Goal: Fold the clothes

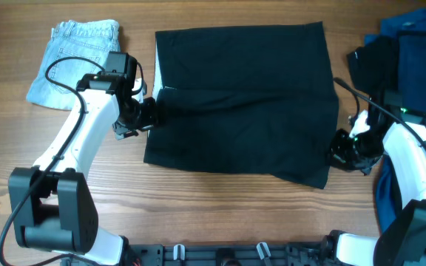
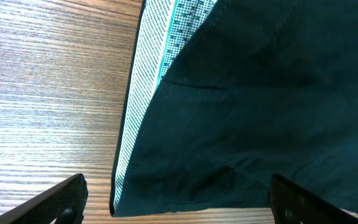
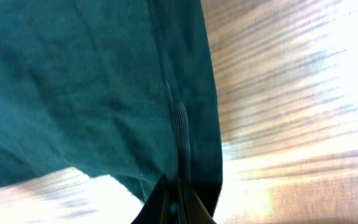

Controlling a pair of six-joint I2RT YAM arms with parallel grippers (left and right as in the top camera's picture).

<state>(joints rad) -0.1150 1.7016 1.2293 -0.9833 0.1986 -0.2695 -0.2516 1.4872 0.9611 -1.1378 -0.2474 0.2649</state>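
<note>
Your left hand [image 1: 149, 113] sits right at the left edge of the dark cloth [image 1: 242, 96], about halfway along that side. In the left wrist view the hand [image 2: 178, 188] is spread wide. You can see one finger [image 2: 67, 196] low on the bare desk [image 2: 42, 81] side and the other low over the dark cloth [image 2: 260, 93], with nothing pinched between them. A pale dotted strip [image 2: 145, 93] runs along the cloth edge, straight out ahead of the hand.

Your right hand [image 1: 341, 151] is down at the near right corner of the cloth. In the right wrist view the hand [image 3: 176, 204] has its fingers [image 3: 160, 210] pressed together. A ridged seam of the dark cloth [image 3: 73, 81] runs straight down into them, so it looks clamped on that edge. The desk [image 3: 291, 93] next to it is blurry and washed out by glare, so I can't say much more there.

The cloth itself lies spread mostly flat on the desk [image 1: 220, 214] between your two hands, with a few soft creases across the middle.

Out past the left hand, on the side away from the cloth, there are folded jeans [image 1: 80, 59] in pale denim. Past the right hand on its outer side there's a pile of blue clothes [image 1: 416, 44].
</note>
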